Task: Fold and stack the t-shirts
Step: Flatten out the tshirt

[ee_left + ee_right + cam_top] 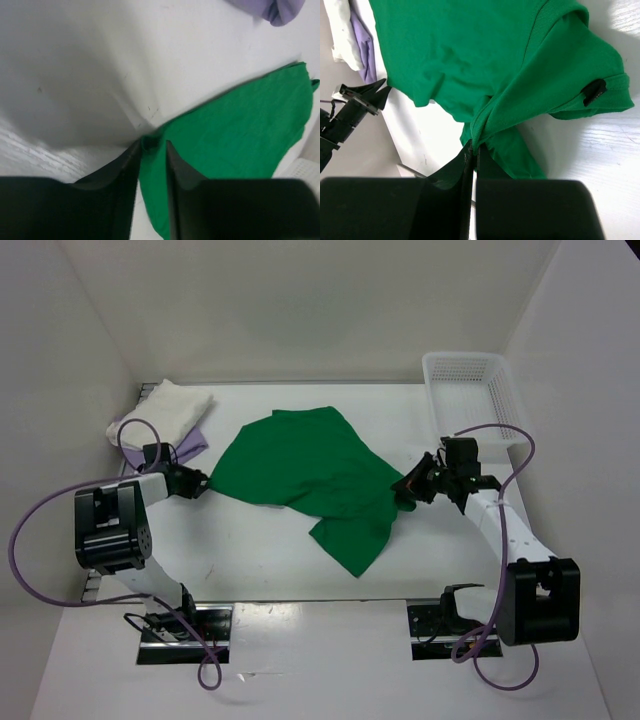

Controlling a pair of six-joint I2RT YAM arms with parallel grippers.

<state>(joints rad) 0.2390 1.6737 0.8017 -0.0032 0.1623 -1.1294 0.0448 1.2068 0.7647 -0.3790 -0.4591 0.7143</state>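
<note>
- The green t-shirt [300, 470] lies crumpled and partly spread in the middle of the white table [250, 560], between the 2 arms.
- Left gripper [203, 483]: still slightly open, closing on the left corner of the green t-shirt. The left wrist view shows the cloth tip between the 2 still-parted fingers [151, 145], with the rest of the shirt [240, 135] trailing away over the table.
- Right gripper [405, 488]: clenched on the right side of the green t-shirt. The right wrist view shows a ribbed fold of the fabric [460, 55] pinched between the closed fingers [472, 147].
- 1 part of the green t-shirt extends toward the near edge, below the right gripper.
- The cream white t-shirt [172, 406] lies folded at the far left corner of the table.
- The lavender t-shirt [193, 445] lies under the cream white t-shirt, with its near edge showing.
- The white mesh basket [470, 395] stands at the far right corner, apart from the shirts.
</note>
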